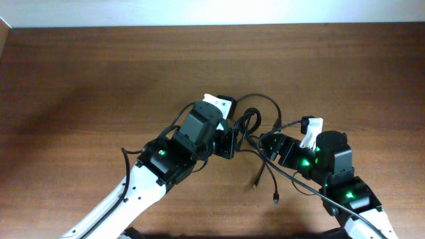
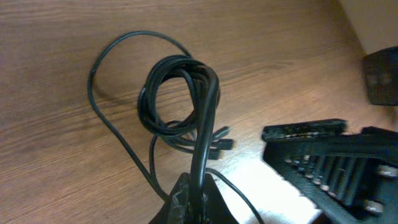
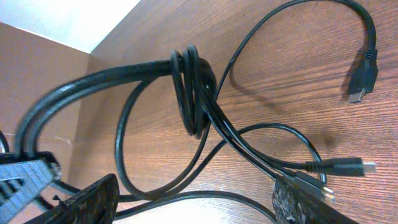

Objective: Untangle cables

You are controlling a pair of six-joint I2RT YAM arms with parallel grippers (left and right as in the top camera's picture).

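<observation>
Cables (image 1: pixel 251 123) lie tangled near the middle of the counter (image 1: pixel 80 79), a little toward its right edge, between my two arms. On the left wrist camera I see a tight coil (image 2: pixel 177 93) of several turns, with one wide loose loop (image 2: pixel 102 81) lying flat on the wood beside it. A bunch of strands runs from the coil straight into the left fingers (image 2: pixel 193 204), which are clamped on the cables. On the right wrist camera the strands wrap into a knot (image 3: pixel 193 87), and a thick bundle leads from it toward the other arm. The right fingers (image 3: pixel 93 199) stand wide apart; one strand (image 3: pixel 205 198) passes through the gap between them, and I cannot tell whether it touches either one. Three plug ends show in that view: a black one (image 3: pixel 359 93) on a long curved lead, and two metal-tipped ones (image 3: pixel 354 167) lying close together. From overhead, two free ends (image 1: pixel 275 197) trail toward the near edge of the counter, just beside the right arm.
</observation>
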